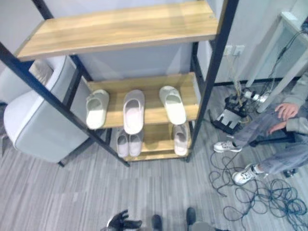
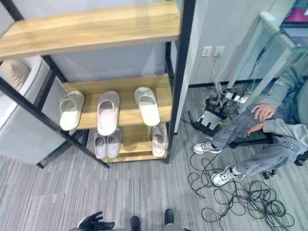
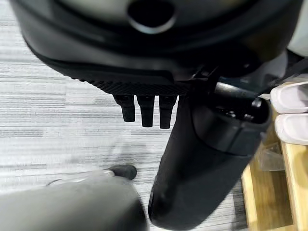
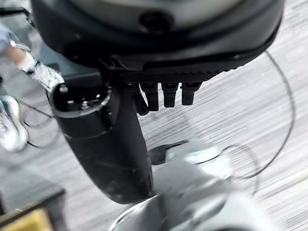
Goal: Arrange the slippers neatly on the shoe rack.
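The shoe rack (image 1: 150, 83) has a black frame and wooden shelves. Its middle shelf holds three slippers side by side: a pale green one (image 1: 96, 109) at the left, a pinkish-white one (image 1: 134, 111) in the middle and a cream one (image 1: 173, 104) at the right. On the bottom shelf (image 1: 155, 136) lie a pale pink pair (image 1: 129, 143) and a single slipper (image 1: 180, 138). My left hand (image 1: 120, 222) hangs low over the carpet, well short of the rack, fingers (image 3: 144, 110) straight, holding nothing. My right hand (image 4: 159, 48) also hangs open over the floor, its fingers (image 4: 166, 94) straight.
The rack's top shelf (image 1: 120, 29) is bare. A grey armchair (image 1: 38, 115) stands against the rack's left side. A person (image 1: 284, 127) sits at the right, feet near a tangle of cables (image 1: 260, 197) on the carpet.
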Motion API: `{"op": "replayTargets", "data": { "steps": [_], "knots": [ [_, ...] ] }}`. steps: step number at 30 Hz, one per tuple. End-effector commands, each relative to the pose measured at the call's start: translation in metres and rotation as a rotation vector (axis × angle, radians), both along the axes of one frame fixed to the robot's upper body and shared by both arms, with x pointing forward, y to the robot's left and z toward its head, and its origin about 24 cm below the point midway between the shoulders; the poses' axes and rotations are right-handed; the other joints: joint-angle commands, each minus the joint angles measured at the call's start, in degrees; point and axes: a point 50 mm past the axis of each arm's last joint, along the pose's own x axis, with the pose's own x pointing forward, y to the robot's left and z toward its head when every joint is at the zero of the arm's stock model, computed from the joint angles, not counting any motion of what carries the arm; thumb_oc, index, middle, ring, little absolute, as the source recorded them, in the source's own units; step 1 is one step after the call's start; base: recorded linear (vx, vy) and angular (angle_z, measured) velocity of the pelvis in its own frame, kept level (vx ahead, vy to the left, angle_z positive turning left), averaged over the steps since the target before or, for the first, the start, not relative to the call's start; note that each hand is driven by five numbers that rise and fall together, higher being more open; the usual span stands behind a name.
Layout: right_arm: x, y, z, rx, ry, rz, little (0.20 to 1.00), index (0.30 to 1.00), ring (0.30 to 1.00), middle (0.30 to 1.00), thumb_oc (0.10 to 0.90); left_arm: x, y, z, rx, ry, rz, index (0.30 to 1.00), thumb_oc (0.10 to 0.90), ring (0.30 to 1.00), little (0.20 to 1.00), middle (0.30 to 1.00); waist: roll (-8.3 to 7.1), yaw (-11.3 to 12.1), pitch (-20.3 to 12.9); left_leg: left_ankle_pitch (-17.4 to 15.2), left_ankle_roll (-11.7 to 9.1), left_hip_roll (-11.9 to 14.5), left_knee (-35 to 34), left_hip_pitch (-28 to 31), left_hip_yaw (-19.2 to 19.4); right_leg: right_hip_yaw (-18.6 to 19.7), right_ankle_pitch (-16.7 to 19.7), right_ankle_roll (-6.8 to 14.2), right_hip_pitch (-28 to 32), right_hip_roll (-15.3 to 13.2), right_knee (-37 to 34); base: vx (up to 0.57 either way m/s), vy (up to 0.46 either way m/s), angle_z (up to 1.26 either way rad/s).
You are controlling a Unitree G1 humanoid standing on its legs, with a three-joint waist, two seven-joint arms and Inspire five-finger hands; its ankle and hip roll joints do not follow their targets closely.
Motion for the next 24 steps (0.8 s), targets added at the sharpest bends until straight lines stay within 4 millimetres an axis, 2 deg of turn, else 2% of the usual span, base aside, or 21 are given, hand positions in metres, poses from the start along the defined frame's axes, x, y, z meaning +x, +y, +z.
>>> {"op": "replayTargets", "data": {
  "steps": [1,2,3,4,5,8,9,11,12,13,14,15,16,17,18,20,21,22,23,24],
  "knots": [
    [-0.006,-0.022,0.006,-0.074,0.010,0.008,0.900,0.900,0.900,0.900,0.800,-0.031,-0.010,-0.011,-0.029,0.094,0.011,0.900,0.800,0.900,0.900,0.900,1.26,0.93,-2.70,3.63,0.15,6.15,-8.32,-0.88,0.03,2.47,-8.80,2.18,2.94,2.50,2.03,0.16,0.122,0.24],
    [-0.003,-0.024,0.007,-0.074,-0.004,-0.008,0.900,0.900,0.900,0.900,0.800,-0.036,-0.006,-0.012,-0.018,0.115,0.027,0.900,0.800,0.900,0.900,0.900,0.83,1.49,-2.73,4.43,0.08,6.26,-10.84,-1.26,-1.01,2.54,-9.08,2.53,3.24,2.42,1.96,0.18,0.192,0.04],
    [0.001,-0.023,0.007,-0.070,-0.020,-0.001,0.900,0.900,0.900,0.900,0.800,-0.051,0.004,-0.013,0.008,0.174,0.057,0.900,0.800,0.900,0.900,0.900,0.52,1.86,-3.43,5.05,-0.13,7.19,-13.12,-0.73,-0.56,2.63,-9.76,3.00,3.75,2.27,2.06,0.25,0.269,-0.08],
    [0.001,-0.022,0.007,-0.065,-0.025,-0.003,0.900,0.900,0.900,0.900,0.800,-0.057,0.010,-0.013,0.025,0.194,0.062,0.900,0.800,0.900,0.900,0.900,0.27,1.91,-4.11,5.16,-0.16,7.49,-13.42,0.06,0.16,2.52,-9.75,3.45,4.22,1.97,2.01,0.34,0.379,-0.22],
    [0.001,-0.023,0.008,-0.068,-0.032,0.006,0.900,0.900,0.900,0.900,0.800,-0.063,0.015,-0.013,0.046,0.223,0.038,0.900,0.800,0.900,0.900,0.900,-0.65,1.99,-5.43,4.24,0.48,6.99,-12.68,0.74,0.61,2.67,-9.95,4.42,4.85,0.61,2.63,0.23,0.234,-0.23],
    [0.011,-0.024,0.010,-0.070,-0.076,-0.001,0.900,0.900,0.900,0.900,0.800,-0.062,0.021,-0.012,0.066,0.224,0.026,0.900,0.800,0.900,0.900,0.900,-1.51,2.08,-5.96,2.96,1.32,6.34,-11.56,1.07,1.19,3.42,-10.18,5.17,4.35,-0.91,5.32,0.22,0.274,-0.10],
    [0.032,-0.027,0.017,-0.106,-0.166,0.025,0.900,0.900,0.900,0.900,0.800,-0.053,0.030,-0.009,0.098,0.200,0.024,0.900,0.800,0.900,0.900,0.900,-2.19,2.09,-5.61,1.42,2.48,5.67,-10.22,1.38,2.05,4.06,-10.62,6.28,2.64,-2.01,9.97,0.11,0.239,-0.26],
    [0.057,-0.033,0.030,-0.200,-0.263,0.102,0.900,0.900,0.900,0.900,0.800,-0.043,0.035,-0.005,0.130,0.164,0.014,0.900,0.800,0.900,0.900,0.900,-2.38,2.00,-4.61,-0.24,4.11,4.99,-9.09,1.98,2.70,5.29,-10.51,7.18,-0.56,-2.76,16.26,0.09,0.242,-0.25],
    [0.057,-0.033,0.030,-0.201,-0.262,0.102,0.900,0.900,0.900,0.900,0.800,-0.043,0.035,-0.005,0.130,0.164,0.013,0.900,0.800,0.900,0.900,0.900,-2.43,2.16,-4.65,-0.31,4.13,4.97,-9.01,1.94,2.86,5.49,-10.65,7.21,-0.79,-2.81,16.56,0.06,0.224,-0.25],
    [0.084,-0.038,0.049,-0.317,-0.354,0.223,0.900,0.900,0.900,0.900,0.800,-0.036,0.035,-0.002,0.155,0.128,-0.015,0.900,0.800,0.900,0.900,0.900,-2.23,1.82,-3.35,-1.76,5.85,4.24,-8.12,3.09,3.32,6.04,-8.29,7.89,-3.80,-3.82,22.80,0.04,0.144,-0.32],
    [0.083,-0.038,0.049,-0.317,-0.353,0.223,0.900,0.900,0.900,0.900,0.800,-0.036,0.035,-0.003,0.155,0.128,-0.016,0.900,0.800,0.900,0.900,0.900,-2.28,1.98,-3.34,-1.83,5.90,4.20,-8.06,3.11,3.49,6.25,-8.40,7.94,-3.96,-3.89,23.04,0.07,0.283,-0.35],
    [0.108,-0.045,0.073,-0.460,-0.458,0.342,0.900,0.900,0.900,0.900,0.800,-0.023,0.036,0.002,0.196,0.084,-0.069,0.900,0.800,0.900,0.900,0.900,-1.54,1.24,-1.73,-2.69,7.22,3.78,-7.72,4.46,3.97,6.25,-6.19,7.66,-6.68,-4.57,29.23,0.02,0.143,-0.48],
    [0.108,-0.045,0.073,-0.460,-0.457,0.342,0.900,0.900,0.900,0.900,0.800,-0.023,0.036,0.002,0.196,0.085,-0.069,0.900,0.800,0.900,0.900,0.900,-1.57,1.31,-1.74,-2.73,7.24,3.75,-7.68,4.44,4.04,6.35,-6.28,7.68,-6.82,-4.61,29.43,0.09,0.232,-0.46],
    [0.116,-0.049,0.089,-0.582,-0.500,0.413,0.900,0.900,0.900,0.900,0.800,-0.016,0.037,0.005,0.217,0.053,-0.084,0.900,0.800,0.900,0.900,0.900,-0.91,0.66,-1.19,-3.40,7.72,3.30,-8.37,6.40,4.19,5.52,-6.32,7.09,-8.89,-4.79,32.58,0.11,0.105,-0.40],
    [0.117,-0.052,0.096,-0.642,-0.510,0.430,0.900,0.900,0.900,0.900,0.800,-0.012,0.038,0.006,0.226,0.036,-0.084,0.900,0.800,0.900,0.900,0.900,-0.77,0.29,-1.25,-3.60,7.76,2.95,-8.75,7.11,4.04,5.30,-6.65,6.89,-9.11,-4.55,31.64,0.20,0.089,-0.12],
    [0.120,-0.063,0.113,-0.810,-0.522,0.445,0.900,0.900,0.900,0.900,0.800,-0.009,0.036,0.008,0.235,0.011,-0.089,0.900,0.800,0.900,0.900,0.900,-0.49,-0.63,-1.78,-4.34,7.40,2.41,-9.73,8.54,4.36,3.94,-7.25,6.92,-9.35,-3.99,24.08,0.19,-0.084,-0.13],
    [0.119,-0.067,0.124,-0.896,-0.533,0.424,0.900,0.900,0.900,0.900,0.800,-0.012,0.032,0.006,0.239,0.013,-0.123,0.900,0.800,0.900,0.900,0.900,-0.44,-1.05,-2.07,-5.14,6.82,2.37,-9.32,8.99,4.43,3.04,-6.54,7.07,-9.56,-3.59,17.78,0.11,-0.120,-0.33],
    [0.119,-0.067,0.124,-0.896,-0.532,0.424,0.900,0.900,0.900,0.900,0.800,-0.012,0.032,0.006,0.239,0.013,-0.124,0.900,0.800,0.900,0.900,0.900,-0.42,-1.06,-2.07,-5.15,6.82,2.40,-9.29,8.99,4.40,3.00,-6.50,7.07,-9.49,-3.57,17.71,0.19,-0.243,-0.28],
    [0.105,-0.071,0.129,-0.945,-0.530,0.371,0.900,0.900,0.900,0.900,0.800,-0.024,0.026,0.002,0.253,0.047,-0.166,0.900,0.800,0.900,0.900,0.900,-0.68,-1.62,-3.18,-5.82,6.57,2.13,-8.57,9.38,4.07,6.19,-6.58,7.43,-7.04,-2.23,13.24,0.15,-0.199,-0.07],
    [0.102,-0.074,0.131,-0.962,-0.524,0.366,0.900,0.900,0.900,0.900,0.800,-0.027,0.023,0.000,0.244,0.055,-0.168,0.900,0.800,0.900,0.900,0.900,-0.35,-1.79,-3.70,-5.62,6.34,2.25,-8.67,9.39,4.08,6.98,-6.56,7.19,-6.45,-1.90,12.70,0.18,-0.241,0.14]
  ]
}}
